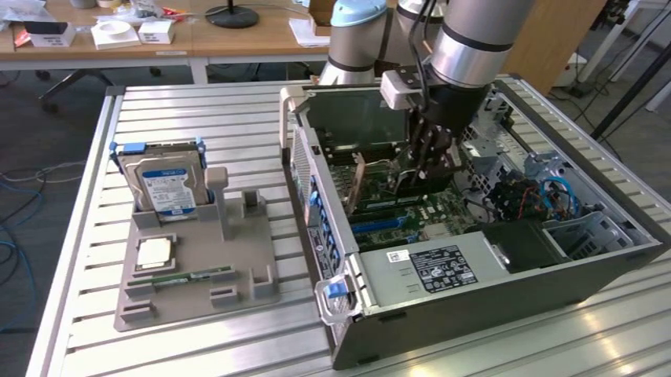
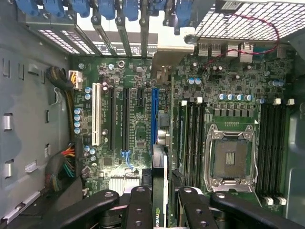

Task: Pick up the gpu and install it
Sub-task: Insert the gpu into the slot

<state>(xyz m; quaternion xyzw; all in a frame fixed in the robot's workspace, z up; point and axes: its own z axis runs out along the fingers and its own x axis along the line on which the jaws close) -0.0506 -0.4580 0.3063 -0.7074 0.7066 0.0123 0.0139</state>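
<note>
gpu (image 2: 159, 179) in gripper (image 2: 161, 194), prob clamped (edge-on)

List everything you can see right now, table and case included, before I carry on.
computer case: one, grey, open, exterior view's right.
motherboard: one, green, inside the case.
gpu: one, green-edged, gripped edge-on over the motherboard's slots.
power supply: one, grey with black label, in the case beside the motherboard.
holder: one, grey, exterior view's left.
hard drive: one, silver with blue-white label, upright in the holder.
processor chip: one, pale, flat on the holder.
memory stick: one, green, lying on the holder.
table: one, silver slatted, under everything.
arm: one, silver-grey, reaching into the case.
pincer: one, black, shut on the gpu.
</note>
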